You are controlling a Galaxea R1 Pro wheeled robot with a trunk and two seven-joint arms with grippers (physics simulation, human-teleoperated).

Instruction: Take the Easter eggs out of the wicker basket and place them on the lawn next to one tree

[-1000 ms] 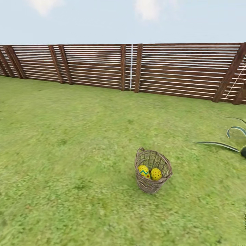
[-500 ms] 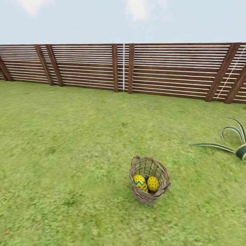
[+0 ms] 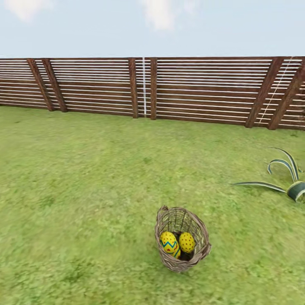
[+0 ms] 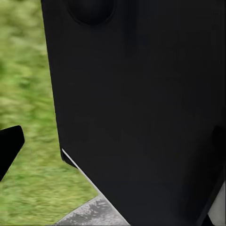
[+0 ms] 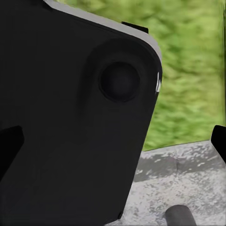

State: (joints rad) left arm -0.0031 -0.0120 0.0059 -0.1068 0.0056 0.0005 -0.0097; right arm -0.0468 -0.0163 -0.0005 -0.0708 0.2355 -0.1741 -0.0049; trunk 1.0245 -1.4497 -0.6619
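A small brown wicker basket (image 3: 182,239) sits on the lawn (image 3: 76,186), tipped slightly so its open mouth faces the camera. Three Easter eggs (image 3: 169,243) lie inside it, two of them touching side by side: yellow shells with red dots, and the one on the robot's left also shows a blue-green zigzag band. The third egg is partly hidden beneath the zigzag one.

Well beyond the basket, a dark brown slatted wooden fence (image 3: 203,91) runs across the whole view under a pale, lightly clouded sky (image 3: 220,25). To the right of the basket, well apart from it, a spiky plant (image 3: 288,180) spreads striped green-and-white leaves over the grass. Nothing stands between the camera and the basket. No writing or labels can be read.

Both wrist views are mostly blocked by a large black robot part (image 4: 141,108), with blurred grass and grey paving (image 5: 188,179) behind. Whether either gripper's fingers are spread or pressed together cannot be told.
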